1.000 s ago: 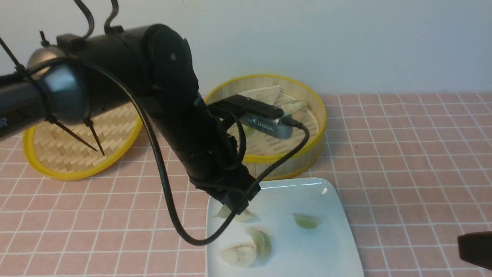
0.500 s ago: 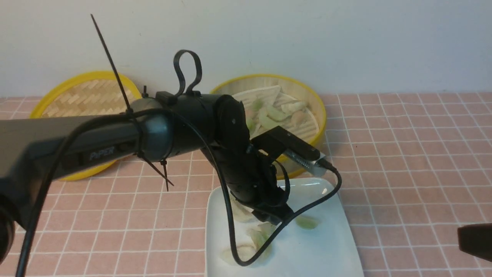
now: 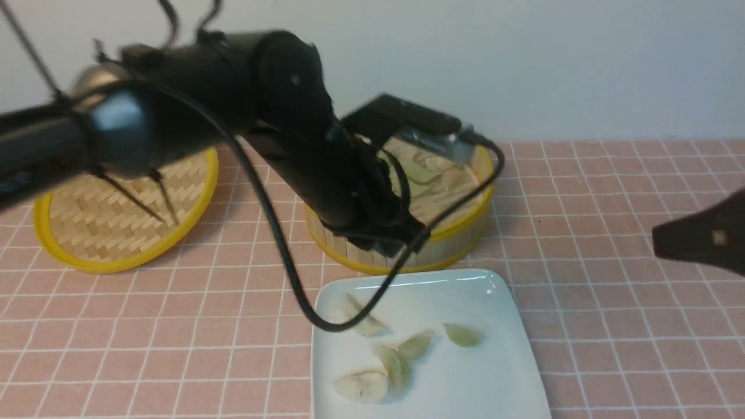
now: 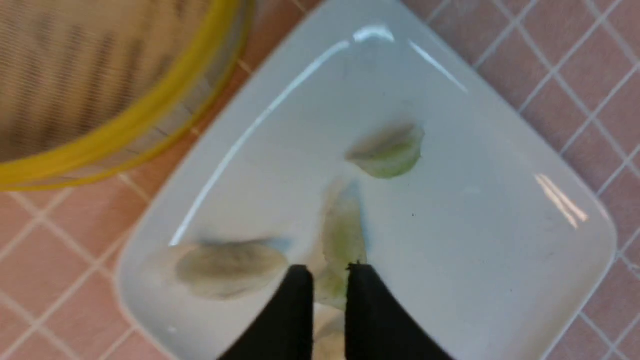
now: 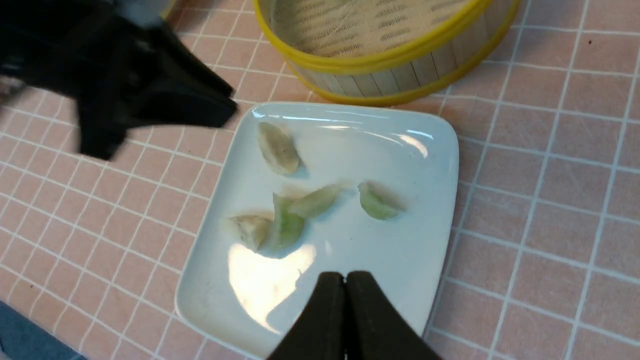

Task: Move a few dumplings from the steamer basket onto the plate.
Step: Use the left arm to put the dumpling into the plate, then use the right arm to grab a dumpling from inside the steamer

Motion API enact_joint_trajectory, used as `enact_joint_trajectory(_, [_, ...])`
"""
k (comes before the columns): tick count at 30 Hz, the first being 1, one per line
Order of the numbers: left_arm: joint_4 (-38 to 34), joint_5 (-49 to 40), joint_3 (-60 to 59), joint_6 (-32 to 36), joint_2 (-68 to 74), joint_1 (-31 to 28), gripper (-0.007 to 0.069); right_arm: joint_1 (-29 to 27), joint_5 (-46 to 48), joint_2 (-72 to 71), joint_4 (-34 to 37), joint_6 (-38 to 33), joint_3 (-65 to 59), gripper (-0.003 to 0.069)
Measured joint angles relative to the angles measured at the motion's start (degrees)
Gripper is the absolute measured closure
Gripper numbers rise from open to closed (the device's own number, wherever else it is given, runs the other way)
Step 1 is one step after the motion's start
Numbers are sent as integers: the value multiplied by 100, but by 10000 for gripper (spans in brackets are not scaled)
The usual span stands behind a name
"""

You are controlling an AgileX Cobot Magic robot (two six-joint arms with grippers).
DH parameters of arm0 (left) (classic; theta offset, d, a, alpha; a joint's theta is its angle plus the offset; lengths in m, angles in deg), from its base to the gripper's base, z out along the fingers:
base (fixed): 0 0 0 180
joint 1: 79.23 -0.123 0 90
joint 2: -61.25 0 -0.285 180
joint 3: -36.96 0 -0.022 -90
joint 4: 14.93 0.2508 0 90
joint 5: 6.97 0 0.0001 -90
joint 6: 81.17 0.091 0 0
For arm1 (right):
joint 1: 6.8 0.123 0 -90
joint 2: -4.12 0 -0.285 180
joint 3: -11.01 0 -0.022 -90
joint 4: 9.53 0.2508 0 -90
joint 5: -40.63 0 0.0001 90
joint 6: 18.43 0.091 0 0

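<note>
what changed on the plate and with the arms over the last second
The left gripper let a fifth dumpling go onto the plate, then lifted away toward the steamer basket. The right gripper rose, shut. The other four dumplings, the basket and the lid stayed put.

No legible text, label, brand, number or sign in any view; the left arm (image 3: pixel 174 110), entering from 9 o'clock in the front view, is motion-blurred
</note>
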Motion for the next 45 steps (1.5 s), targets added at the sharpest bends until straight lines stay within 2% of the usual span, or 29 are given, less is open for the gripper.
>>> enact_joint_trajectory(4, [31, -7, -449, -26, -1292, -170, 629, 420, -205, 1160, -330, -54, 800, 670])
enact_joint_trajectory(13, [52, 218, -2008, -99, -3477, -171, 631, 1095, -462, 3869, -1144, 152, 3151, 630])
enact_joint_trajectory(17, [57, 214, -2275, -249, -3912, -171, 631, 1126, -433, 5068, -1337, 231, 4272, 558])
enact_joint_trajectory(26, [172, -263, -2291, -319, -4061, -171, 631, 1347, -122, 7551, -2098, 324, 6608, 257])
enact_joint_trajectory(30, [369, -523, -2291, -365, -4061, -171, 631, 1484, -149, 8148, -2583, 329, 7238, 179])
enact_joint_trajectory(34, [579, -663, -2291, -521, -4061, -171, 631, 1579, -344, 8348, -2984, 464, 7481, 160])
enact_joint_trajectory(40, [756, -739, -2291, -610, -4072, -171, 631, 1631, -589, 8453, -3186, 497, 7525, 163])
enact_joint_trajectory(42, [755, -775, -2291, -614, -4072, -171, 631, 1631, -609, 8459, -3210, 516, 7525, 190])
enact_joint_trajectory(45, [762, -883, -2291, -614, -4072, -171, 631, 1642, -617, 8471, -3301, 538, 7531, 286])
